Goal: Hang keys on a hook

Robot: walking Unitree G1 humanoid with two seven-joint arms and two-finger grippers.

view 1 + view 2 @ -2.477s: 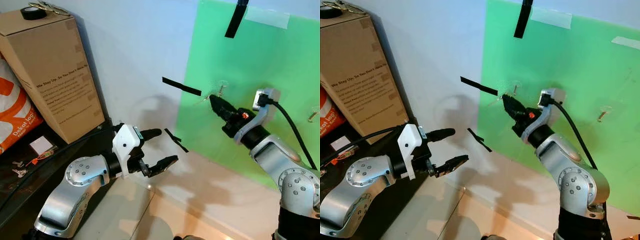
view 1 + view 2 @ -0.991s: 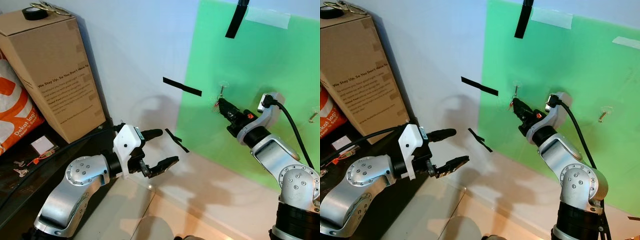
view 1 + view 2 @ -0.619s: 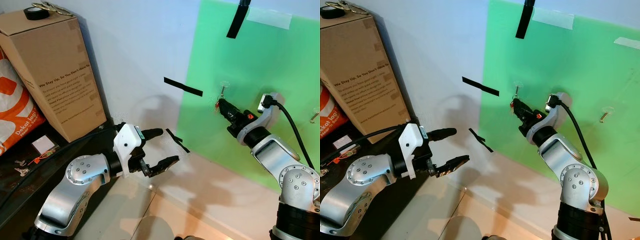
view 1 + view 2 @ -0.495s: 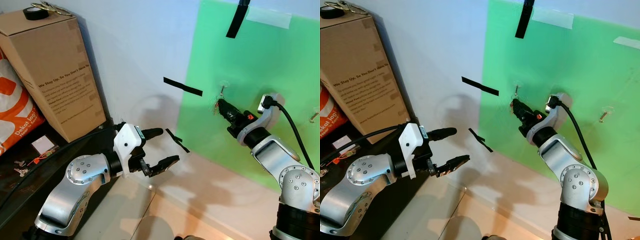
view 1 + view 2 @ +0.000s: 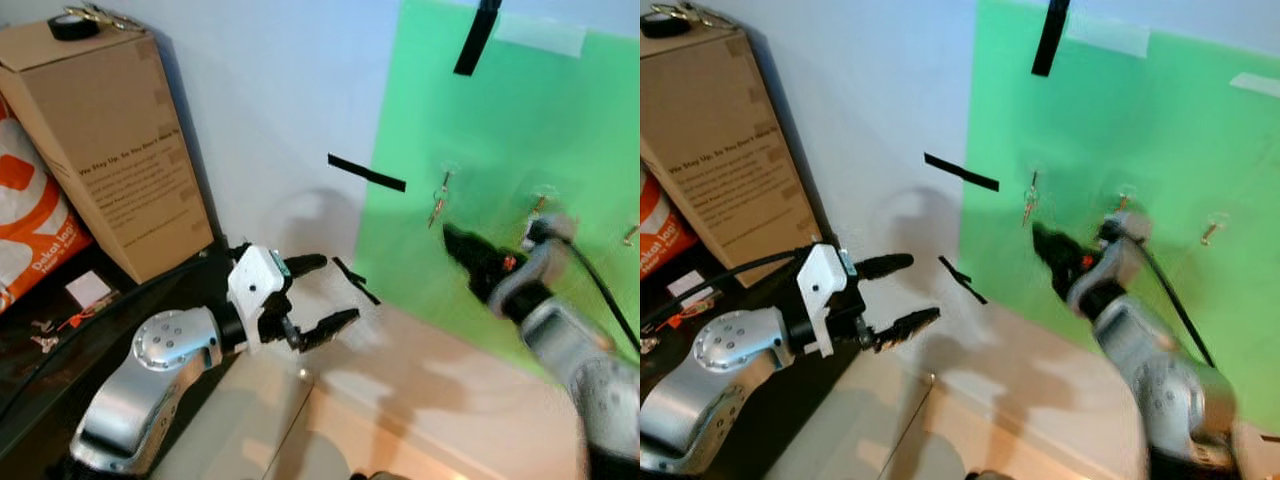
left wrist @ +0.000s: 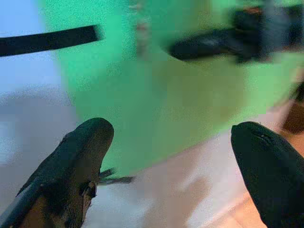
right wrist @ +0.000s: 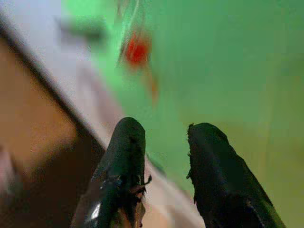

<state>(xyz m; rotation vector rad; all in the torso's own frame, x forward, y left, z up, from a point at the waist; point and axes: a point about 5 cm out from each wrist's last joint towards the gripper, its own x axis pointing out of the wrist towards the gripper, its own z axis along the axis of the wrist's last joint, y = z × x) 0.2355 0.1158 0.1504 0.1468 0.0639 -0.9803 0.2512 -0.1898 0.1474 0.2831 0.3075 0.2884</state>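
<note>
Your right gripper [image 5: 1040, 238] is hovering just below and beside the keys [image 5: 1028, 206], its jaws slightly parted and gripping nothing; in the right wrist view a gap is showing between the two fingers [image 7: 118, 166], and the arm is blurring. The keys are hanging from a small clear hook [image 5: 446, 172] on the green sheet [image 5: 560, 130], their long axis running top to bottom and their tips pointing down, apart from your gripper. Your left gripper [image 5: 320, 295] is sitting well off to the left in front of the white wall [image 5: 270, 90], jaws spread wide and empty. Farther left, a cardboard box [image 5: 110, 150] is standing on a dark bench [image 5: 40, 370], with a roll of black tape [image 5: 72, 24] on top.
</note>
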